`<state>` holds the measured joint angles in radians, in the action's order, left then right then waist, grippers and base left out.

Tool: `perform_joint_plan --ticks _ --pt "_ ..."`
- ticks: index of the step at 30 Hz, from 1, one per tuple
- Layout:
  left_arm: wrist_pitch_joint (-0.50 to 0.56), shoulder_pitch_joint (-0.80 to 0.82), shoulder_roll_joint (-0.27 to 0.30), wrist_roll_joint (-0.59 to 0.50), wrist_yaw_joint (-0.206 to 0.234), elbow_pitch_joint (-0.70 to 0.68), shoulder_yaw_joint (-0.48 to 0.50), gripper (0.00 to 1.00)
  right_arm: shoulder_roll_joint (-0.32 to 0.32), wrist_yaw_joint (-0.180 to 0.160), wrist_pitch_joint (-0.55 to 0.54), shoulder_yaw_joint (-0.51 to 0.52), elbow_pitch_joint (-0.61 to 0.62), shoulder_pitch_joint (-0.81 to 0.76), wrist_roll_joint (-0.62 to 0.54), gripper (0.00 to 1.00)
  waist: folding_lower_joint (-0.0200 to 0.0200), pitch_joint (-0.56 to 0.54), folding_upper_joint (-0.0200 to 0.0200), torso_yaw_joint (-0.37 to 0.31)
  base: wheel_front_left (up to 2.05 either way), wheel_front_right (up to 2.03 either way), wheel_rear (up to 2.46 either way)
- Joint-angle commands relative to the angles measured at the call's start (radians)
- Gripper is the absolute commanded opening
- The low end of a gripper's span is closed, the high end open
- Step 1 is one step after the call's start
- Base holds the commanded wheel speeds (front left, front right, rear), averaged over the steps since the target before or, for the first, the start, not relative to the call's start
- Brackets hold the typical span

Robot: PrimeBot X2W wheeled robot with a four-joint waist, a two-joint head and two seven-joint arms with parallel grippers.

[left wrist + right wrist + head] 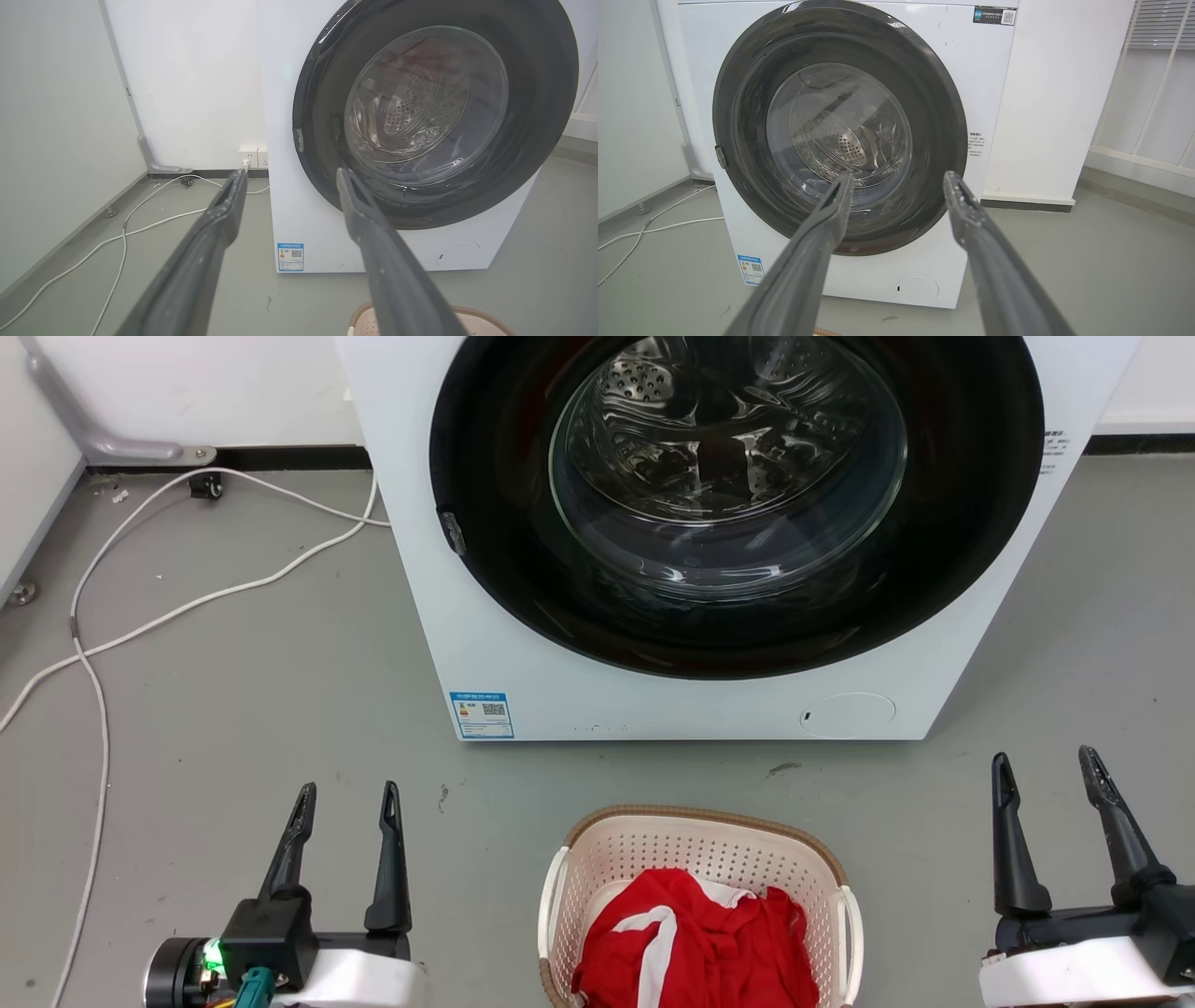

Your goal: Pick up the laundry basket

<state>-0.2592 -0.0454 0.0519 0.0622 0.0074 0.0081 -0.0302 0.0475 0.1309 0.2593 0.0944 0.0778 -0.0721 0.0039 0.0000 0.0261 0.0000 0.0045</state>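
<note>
The laundry basket [700, 854] sits between the left end effector [348, 789] and right end effector [1045, 755], both splayed, empty.

A white washing machine [420, 616] stands on the grey floor [280, 728] — white cables [187, 608] trail beside it.

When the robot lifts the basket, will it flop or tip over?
The laundry basket looks like perforated plastic, so probably stiff and light. The red clothes are soft, probably adding little weight. Lifted by one handle alone, it would likely tilt.
</note>
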Motion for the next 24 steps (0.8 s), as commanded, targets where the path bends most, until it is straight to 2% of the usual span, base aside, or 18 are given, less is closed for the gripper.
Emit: perform_joint_plan --ticks 1,19,24 --pt "-0.009 -0.013 -0.002 -0.014 -0.002 -0.003 0.001 1.0 0.005 0.0 0.007 0.0 0.009 -0.017 -0.016 1.0 0.0 0.001 0.0 -0.001 0.0 0.0 0.0" --pt "-0.007 -0.012 -0.002 0.013 -0.002 0.008 0.001 1.0 0.005 0.0 0.006 -0.002 0.003 -0.012 0.008 1.0 0.0 0.005 0.0 -0.002 0.0 0.0 0.0" --pt "-0.007 0.008 -0.002 0.017 0.019 0.034 0.013 1.0 0.005 0.0 0.006 0.004 -0.013 -0.002 0.002 1.0 0.0 0.017 0.0 -0.006 0.0 0.0 0.0"
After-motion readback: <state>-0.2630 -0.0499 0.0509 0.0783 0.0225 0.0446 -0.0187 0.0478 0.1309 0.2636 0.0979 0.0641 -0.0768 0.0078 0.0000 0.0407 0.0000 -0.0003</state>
